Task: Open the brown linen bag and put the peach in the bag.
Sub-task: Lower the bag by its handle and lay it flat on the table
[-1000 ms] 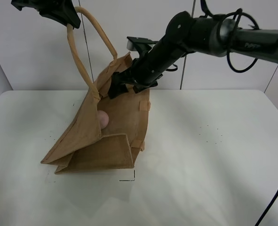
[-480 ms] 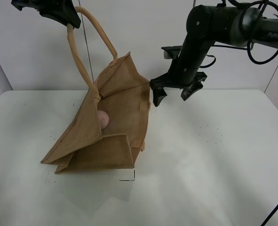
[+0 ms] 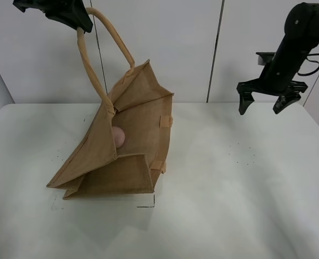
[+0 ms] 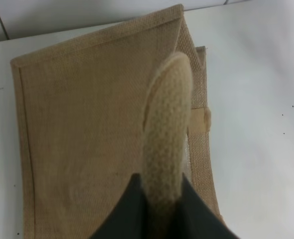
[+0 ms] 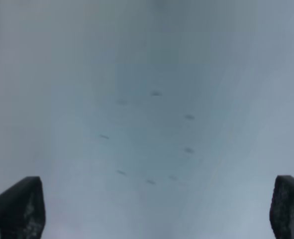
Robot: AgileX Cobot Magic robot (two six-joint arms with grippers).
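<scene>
On the white surface [image 3: 245, 189], left of centre in the high view, I record one brown linen bag [image 3: 121, 162]. It lies tilted on its side, with its base end resting on the surface and its mouth raised and held agape.

Contents: one peach [image 3: 119, 136], seated inside the bag against the inner fabric, just within the opening. I see nothing else in the bag, though its deeper part is hidden by the front panel.

Count: one bag, one peach, two grippers. One looped beige handle [image 3: 124, 46] stands clear above the bag. Two small beige tabs [image 3: 166, 121] show on the far edge of the mouth; I cannot tell whether a full second loop is attached there.

Left gripper [image 3: 82, 24]: high above the bag, its jaws clenched on the top of the raised handle, which is taut. The left wrist view confirms the knitted handle [image 4: 166, 124] pinched between the two dark jaws, with the bag panel below.

Right gripper [image 3: 262, 108]: well apart from the bag, over the right side of the surface, jaws spread wide and holding nothing. The right wrist view shows only bare speckled surface between them.
</scene>
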